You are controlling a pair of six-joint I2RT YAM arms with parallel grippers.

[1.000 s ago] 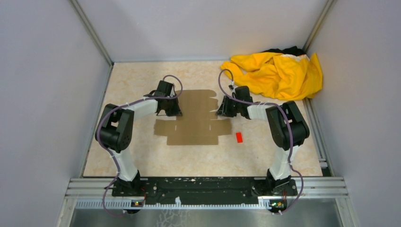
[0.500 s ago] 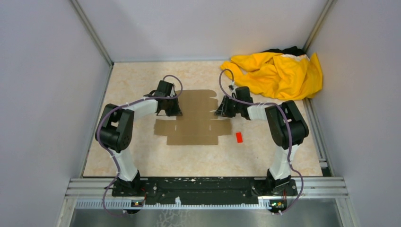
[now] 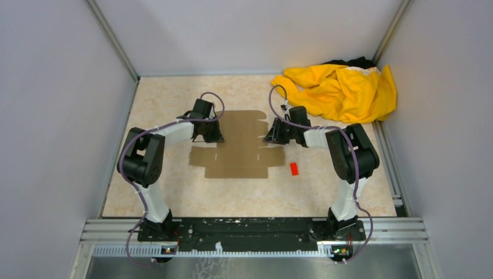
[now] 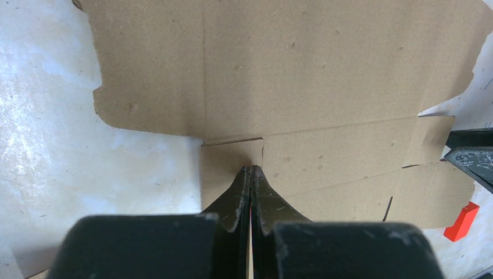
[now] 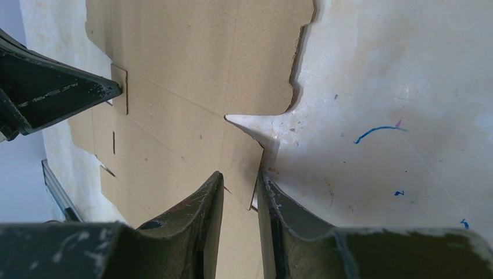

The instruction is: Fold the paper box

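Item: paper box (image 3: pixel 241 145), plain brown die-cut sheet, lying flat at the centre of the worktop (image 3: pixel 174 192) between the two arms. Condition: mostly unfolded, with the small left side tab folded in; score lines, slits and tabs show, but no panel or flap stands up in any view. By judgement the task is at an early stage, with only the small left side tab folded in so far. Left hand (image 4: pixel 251 171): fingers pressed together with nothing between them, tips down on the sheet's left side just by a short slit. Right hand (image 5: pixel 238 180): fingers a little apart, straddling the right edge of the sheet near a notch, not visibly clamped on it. Surroundings: yellow cloth (image 3: pixel 340 90), crumpled in the far right corner, well apart from the sheet; small red block (image 3: pixel 293 168) on the worktop just right of the sheet's near right tab; blue pen marks (image 5: pixel 378 131) on the worktop surface. Obstructions: none lies on the sheet. The red block, close to the right tab, might foul that flap; the cloth looks too distant to matter.
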